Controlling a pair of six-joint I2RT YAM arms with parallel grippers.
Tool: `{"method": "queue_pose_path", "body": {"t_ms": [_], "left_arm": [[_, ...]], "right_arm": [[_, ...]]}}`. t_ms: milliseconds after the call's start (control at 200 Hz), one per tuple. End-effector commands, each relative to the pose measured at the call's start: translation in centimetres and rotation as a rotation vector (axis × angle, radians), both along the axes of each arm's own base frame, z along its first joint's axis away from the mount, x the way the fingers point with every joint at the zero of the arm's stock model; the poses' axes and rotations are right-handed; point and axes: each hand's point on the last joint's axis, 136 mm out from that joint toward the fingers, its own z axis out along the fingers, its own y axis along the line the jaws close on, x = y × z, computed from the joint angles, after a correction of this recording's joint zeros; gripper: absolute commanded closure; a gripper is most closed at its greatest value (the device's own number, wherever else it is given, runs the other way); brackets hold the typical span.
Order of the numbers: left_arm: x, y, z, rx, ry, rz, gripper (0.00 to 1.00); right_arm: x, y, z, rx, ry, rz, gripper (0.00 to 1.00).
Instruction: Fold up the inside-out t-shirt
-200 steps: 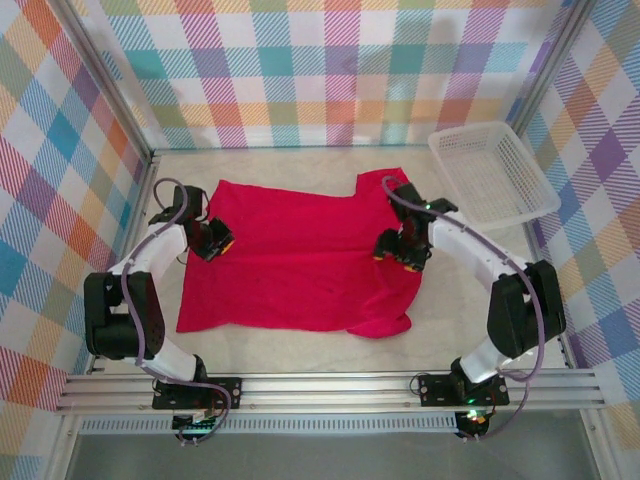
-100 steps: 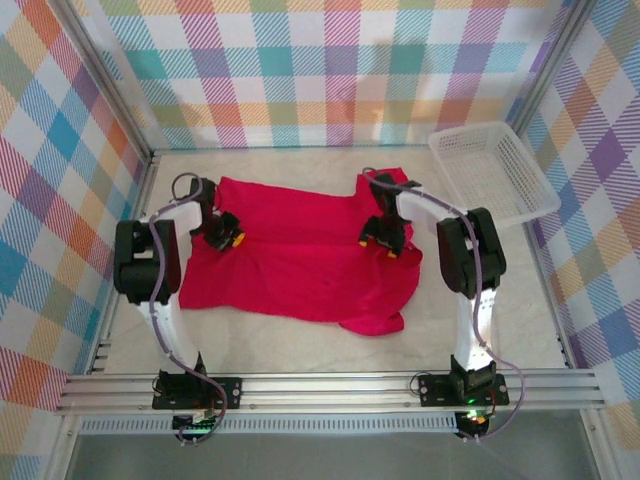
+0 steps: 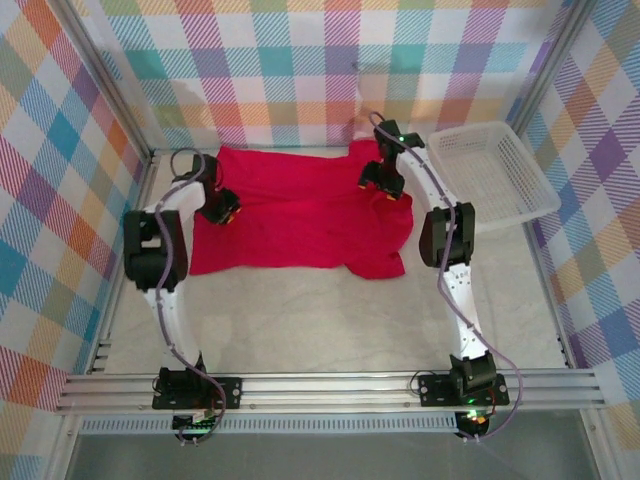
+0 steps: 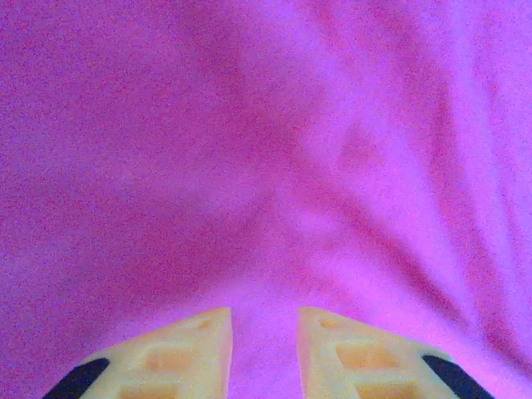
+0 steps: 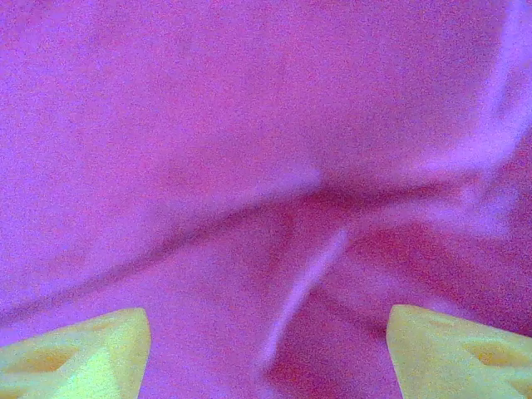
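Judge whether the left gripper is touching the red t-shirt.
Cannot tell. The left wrist view shows the left gripper slightly open over the t-shirt, cloth showing through the gap, but blur hides any contact or clearance.

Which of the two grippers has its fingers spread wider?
The right gripper: its fingers sit far apart over the t-shirt, while the left gripper shows a narrow gap.
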Motion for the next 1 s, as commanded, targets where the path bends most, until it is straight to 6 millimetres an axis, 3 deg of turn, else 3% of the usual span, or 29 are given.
{"method": "queue_pose_path", "body": {"t_ms": [0, 175, 280, 355, 585, 835, 880, 995], "left_arm": [[-4.8, 4.1, 4.4, 0.096, -0.029, 0.081, 0.69], [-12.0, 6.7, 2.9, -0.006, 0.068, 0.166, 0.69], [-14.6, 7.7, 1.8, -0.05, 0.071, 0.234, 0.63], [-15.9, 9.6, 1.0, -0.039, 0.079, 0.303, 0.63], [-15.3, 9.4, -2.3, -0.108, 0.116, 0.324, 0.62], [-13.8, 8.8, -4.9, -0.184, 0.107, 0.362, 0.64], [-13.6, 8.7, -5.3, -0.191, 0.108, 0.364, 0.69], [-13.2, 8.9, -5.0, -0.186, 0.094, 0.369, 0.96]], "right_arm": [[-4.9, 3.4, 5.5, 0.028, -0.071, 0.119, 0.24], [-10.7, 1.4, 5.5, 0.045, -0.075, 0.065, 0.27], [-14.0, -0.2, 4.6, 0.042, -0.057, 0.036, 0.29], [-16.3, -1.1, 3.6, 0.039, -0.033, 0.03, 0.29], [-22.1, -4.6, -0.1, -0.01, 0.088, 0.016, 0.28], [-26.1, -5.2, -3.2, 0.037, 0.155, -0.022, 0.24], [-26.2, -5.0, -3.6, 0.046, 0.167, -0.023, 0.22], [-25.4, -4.0, -4.1, 0.088, 0.159, -0.019, 0.23]]}}
